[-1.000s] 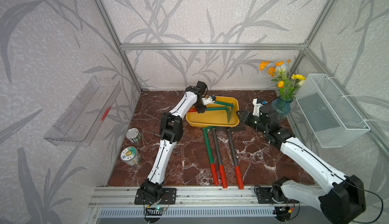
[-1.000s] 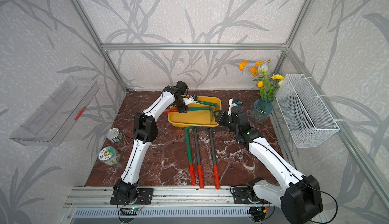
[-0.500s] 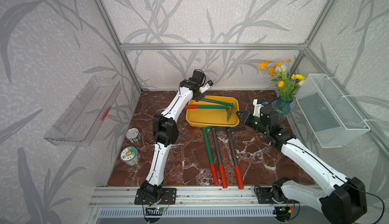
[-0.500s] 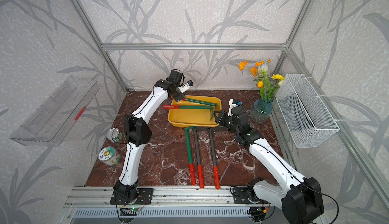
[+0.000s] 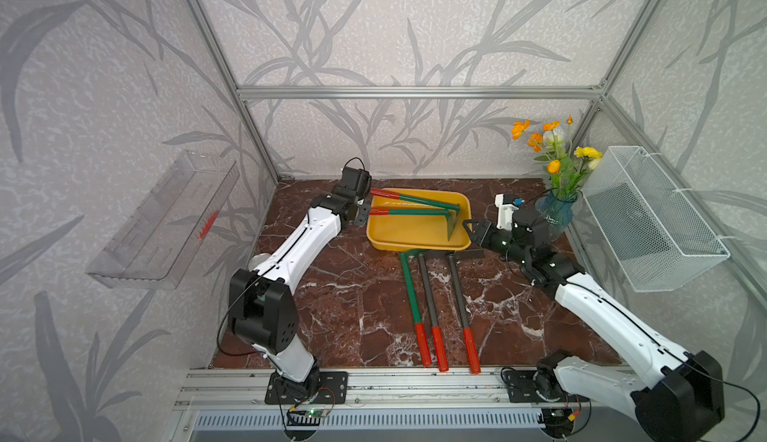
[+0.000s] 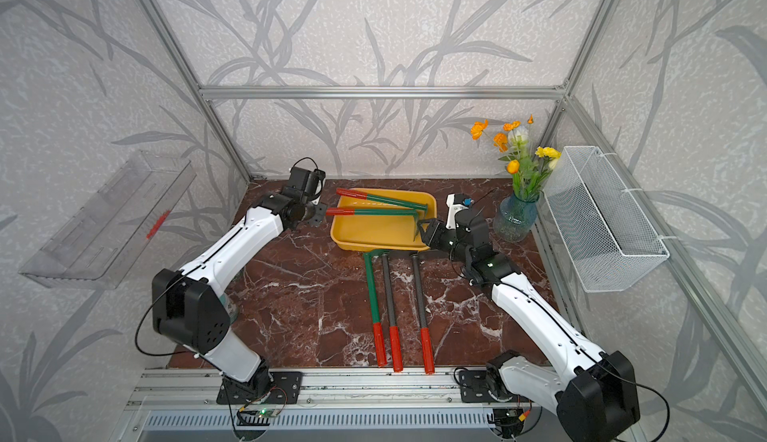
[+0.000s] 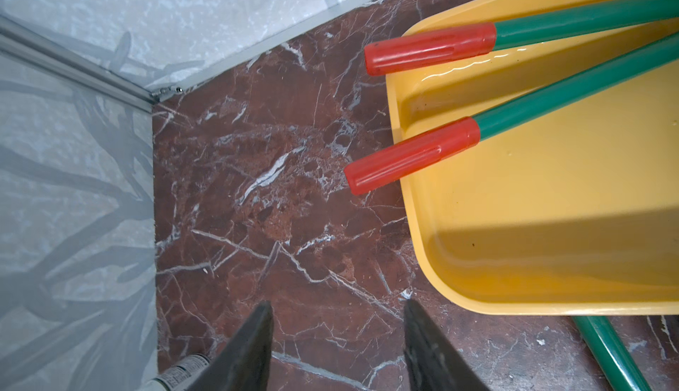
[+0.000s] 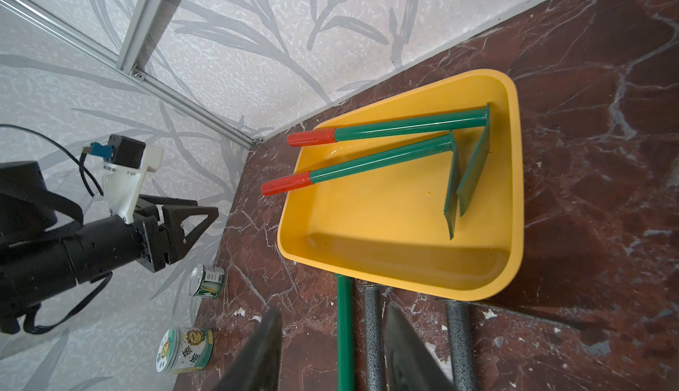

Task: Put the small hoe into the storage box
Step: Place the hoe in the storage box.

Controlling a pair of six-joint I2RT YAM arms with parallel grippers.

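Note:
The yellow storage box point(image 5: 419, 234) point(image 6: 382, 234) stands at the back middle of the marble table. Two short green hoes with red grips point(image 5: 415, 211) point(image 5: 415, 200) lie in it, blades at its right end point(image 8: 474, 165), grips jutting over its left rim point(image 7: 411, 154) point(image 7: 430, 47). My left gripper point(image 5: 364, 211) point(image 7: 338, 303) hangs open and empty just left of the box, beside those grips. My right gripper point(image 5: 473, 232) point(image 8: 332, 308) is open and empty at the box's front right corner, above the table.
Three longer tools lie in front of the box, one green-handled point(image 5: 411, 294) and two grey-handled point(image 5: 429, 294) point(image 5: 456, 294). Two cans point(image 8: 208, 280) point(image 8: 185, 345) stand at the left wall. A flower vase point(image 5: 554, 211), wire basket point(image 5: 651, 220) and clear tray point(image 5: 166, 220) line the sides.
My left gripper has let go of the front hoe, which now lies in the box. It opened, rose, then came down off the box's left end. The right arm has not moved.

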